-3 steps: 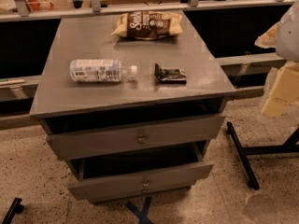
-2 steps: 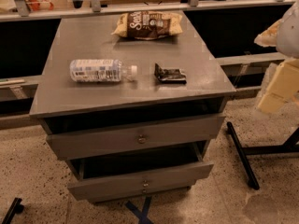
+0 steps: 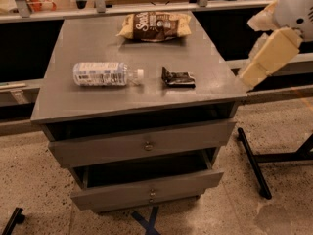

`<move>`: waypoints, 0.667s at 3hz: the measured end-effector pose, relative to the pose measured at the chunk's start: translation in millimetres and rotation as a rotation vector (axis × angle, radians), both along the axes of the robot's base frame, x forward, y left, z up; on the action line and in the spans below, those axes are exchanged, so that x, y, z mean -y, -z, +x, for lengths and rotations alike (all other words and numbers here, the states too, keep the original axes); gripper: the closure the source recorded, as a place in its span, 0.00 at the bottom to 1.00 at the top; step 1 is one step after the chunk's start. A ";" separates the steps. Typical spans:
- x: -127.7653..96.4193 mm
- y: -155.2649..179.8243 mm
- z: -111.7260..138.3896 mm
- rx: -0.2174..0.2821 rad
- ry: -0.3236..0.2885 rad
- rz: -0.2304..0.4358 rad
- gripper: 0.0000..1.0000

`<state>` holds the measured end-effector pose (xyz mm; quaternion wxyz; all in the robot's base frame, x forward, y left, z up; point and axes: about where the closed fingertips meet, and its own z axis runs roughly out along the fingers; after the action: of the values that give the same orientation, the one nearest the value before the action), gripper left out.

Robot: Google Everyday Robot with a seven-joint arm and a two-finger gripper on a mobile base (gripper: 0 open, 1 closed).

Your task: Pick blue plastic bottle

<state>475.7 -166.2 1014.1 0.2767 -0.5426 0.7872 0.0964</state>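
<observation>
The blue plastic bottle (image 3: 103,74) lies on its side on the left part of the grey cabinet top (image 3: 88,104). It is clear, has a pale blue-and-white label, and its white cap points right. My gripper (image 3: 249,50) is at the right edge of the view, beside the cabinet's right edge and well to the right of the bottle. Its cream fingers (image 3: 270,57) are spread apart and hold nothing.
A brown snack bag (image 3: 154,26) lies at the back of the top. A small black packet (image 3: 178,77) lies right of the bottle's cap. Two drawers (image 3: 146,146) below stand partly pulled out. A black stand leg (image 3: 252,163) is on the floor at the right.
My gripper has moved left and up, closer to the cabinet's right edge. The bottle, bag and packet have not moved.
</observation>
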 end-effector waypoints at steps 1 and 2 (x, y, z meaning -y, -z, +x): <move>-27.0 6.2 15.5 -0.011 -0.028 0.084 0.00; -54.5 32.0 22.6 -0.023 -0.062 0.144 0.00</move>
<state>498.3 -111.7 982.2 0.3030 -0.5443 0.7642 0.1673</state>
